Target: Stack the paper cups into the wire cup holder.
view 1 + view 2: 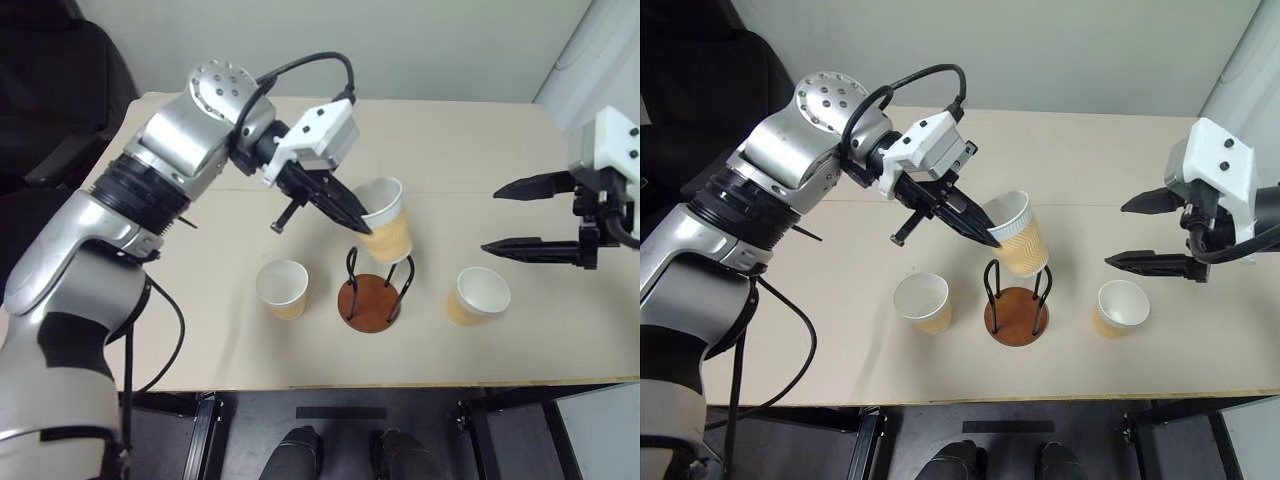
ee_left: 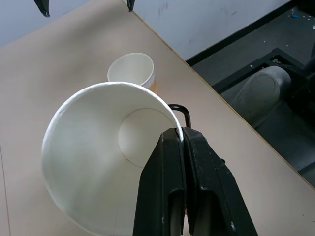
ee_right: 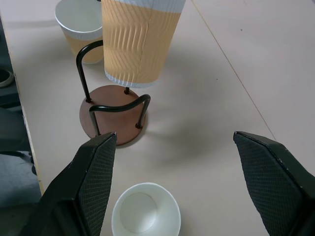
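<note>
You have three paper cups here, all alike: tapered, ribbed tan-yellow walls, white inside, white rolled rim. One cup (image 1: 384,222) hangs tilted in the air just above the wire cup holder (image 1: 372,296), its bottom edge level with the tops of the wire loops and not yet down between them. Your left gripper (image 1: 358,217) has its fingers pressed together on that cup's rim, one finger inside the wall and one outside, as the left wrist view shows plainly.

The holder is a round reddish-brown disc with two thin dark wire loops standing up from it, near the front edge of the counter (image 1: 470,140). A second cup (image 1: 283,288) stands upright on the counter just to the left of the holder, and a third cup (image 1: 477,296) stands upright to its right, a little further off. Both are apart from the holder.

Your right gripper (image 1: 530,217) hovers over the counter's right side, above and behind the third cup, with its fingers spread wide and nothing between them.

From the head views the held cup covers part of the holder's right loop, and the left fingers hide a stretch of the cup's rim. In the left wrist view the held cup hides most of the holder; just one dark loop top peeks out beside it.
</note>
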Robot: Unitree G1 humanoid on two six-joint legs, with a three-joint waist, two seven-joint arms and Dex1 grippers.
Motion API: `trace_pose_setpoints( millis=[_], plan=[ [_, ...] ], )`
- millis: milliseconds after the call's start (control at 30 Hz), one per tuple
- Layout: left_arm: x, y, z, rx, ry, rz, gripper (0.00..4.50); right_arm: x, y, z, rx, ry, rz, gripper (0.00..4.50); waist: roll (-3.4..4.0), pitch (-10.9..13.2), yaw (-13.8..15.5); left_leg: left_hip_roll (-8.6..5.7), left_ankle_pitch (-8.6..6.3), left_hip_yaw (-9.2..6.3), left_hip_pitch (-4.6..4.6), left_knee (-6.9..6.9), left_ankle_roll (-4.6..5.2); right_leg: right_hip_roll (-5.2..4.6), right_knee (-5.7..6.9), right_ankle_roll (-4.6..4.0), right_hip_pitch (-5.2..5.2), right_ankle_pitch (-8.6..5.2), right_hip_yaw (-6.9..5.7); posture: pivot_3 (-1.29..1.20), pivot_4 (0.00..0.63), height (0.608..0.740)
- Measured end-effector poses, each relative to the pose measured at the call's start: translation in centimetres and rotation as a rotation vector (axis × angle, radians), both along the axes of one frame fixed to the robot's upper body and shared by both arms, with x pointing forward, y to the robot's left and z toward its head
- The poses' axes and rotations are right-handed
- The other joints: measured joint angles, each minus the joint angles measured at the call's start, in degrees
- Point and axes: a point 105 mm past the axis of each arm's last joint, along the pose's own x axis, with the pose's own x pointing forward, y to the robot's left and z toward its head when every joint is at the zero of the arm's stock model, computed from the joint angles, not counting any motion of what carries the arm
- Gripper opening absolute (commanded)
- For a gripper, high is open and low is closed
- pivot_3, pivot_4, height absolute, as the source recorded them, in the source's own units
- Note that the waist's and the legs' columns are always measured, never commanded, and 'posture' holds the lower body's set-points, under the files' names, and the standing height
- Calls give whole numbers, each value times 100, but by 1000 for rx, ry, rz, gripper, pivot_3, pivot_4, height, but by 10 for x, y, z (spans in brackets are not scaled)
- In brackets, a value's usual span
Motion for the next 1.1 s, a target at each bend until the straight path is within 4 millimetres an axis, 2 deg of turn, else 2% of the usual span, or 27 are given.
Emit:
trace_pose_setpoints(
  millis=[167, 400, 1100],
  plan=[
    [0, 0, 0, -2, 5, -4, 63, -3, 2, 6, 17, -3, 3, 3860, -1, 0, -1, 0, 0, 0, 2, 0, 0, -2, 0, 1, 2, 0, 2, 0, 150, 740],
    [0, -2, -11, 36, 30, -10, 63, -13, 10, 32, 83, -70, 21, 3860, 0, 0, -2, -2, 0, 0, 3, 0, 1, 3, -2, 1, 4, -1, -1, 0, 150, 740],
    [-5, 0, -26, 102, 27, -47, 63, -11, 9, 32, 93, -79, 1, 3860, 1, 0, 12, -4, -2, 0, 4, 1, 4, -4, 0, 5, 5, -2, -1, 0, 150, 740]
  ],
)
